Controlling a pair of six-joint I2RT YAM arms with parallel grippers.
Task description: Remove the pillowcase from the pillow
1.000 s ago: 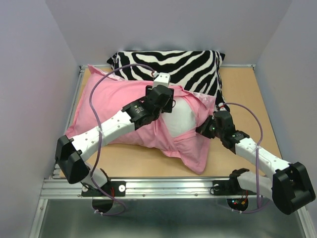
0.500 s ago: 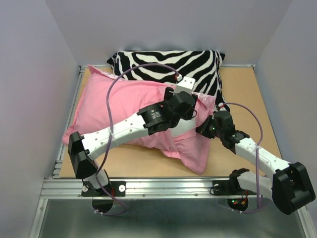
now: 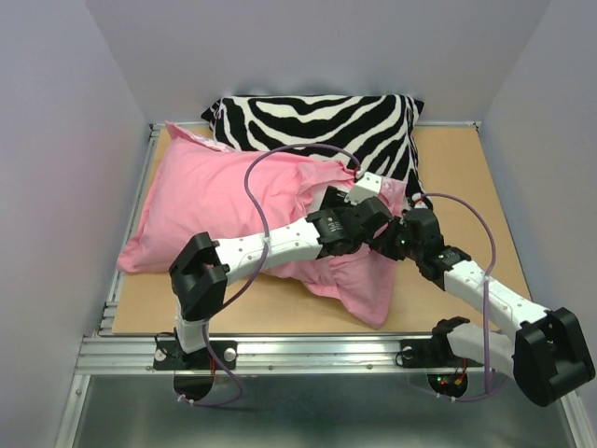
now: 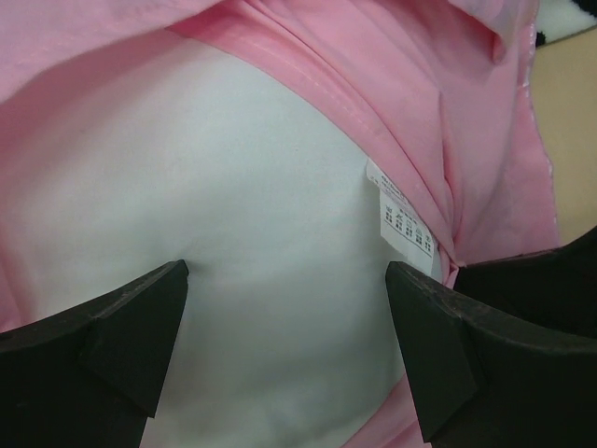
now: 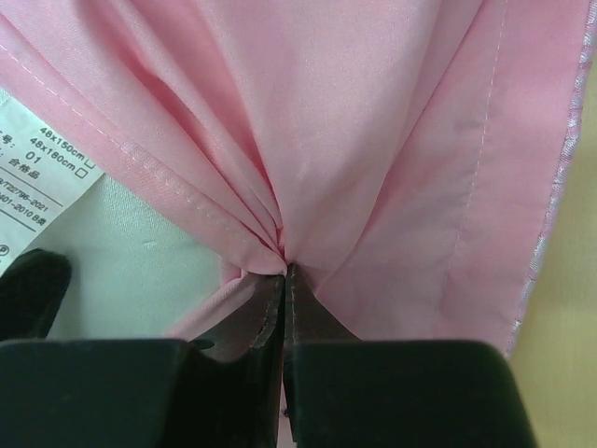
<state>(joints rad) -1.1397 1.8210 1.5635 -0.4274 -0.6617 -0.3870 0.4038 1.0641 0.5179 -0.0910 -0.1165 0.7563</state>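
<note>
The pink pillowcase [image 3: 215, 191] lies across the table with the white pillow [image 4: 233, 205] showing in its opening at the right end. My left gripper [image 4: 287, 313] is open, with its jaws wide apart just over the bare white pillow beside its small tag [image 4: 403, 221]. In the top view the left gripper [image 3: 371, 217] is low at the opening, close to the right gripper [image 3: 396, 238]. My right gripper [image 5: 284, 273] is shut on a bunched fold of the pillowcase [image 5: 373, 140] hem. The pillow [image 5: 121, 271] and its tag [image 5: 42, 177] show to the left of it.
A black-and-white zebra-striped pillow [image 3: 317, 121] lies at the back, touching the pillowcase. The left arm stretches across the pillowcase from the near left. Bare wooden tabletop [image 3: 457, 177] shows at the right and along the front. Walls enclose the table on three sides.
My left arm has swung right across the pillow, from its middle to the open end by the right gripper. The right gripper has held its pinch in place.
</note>
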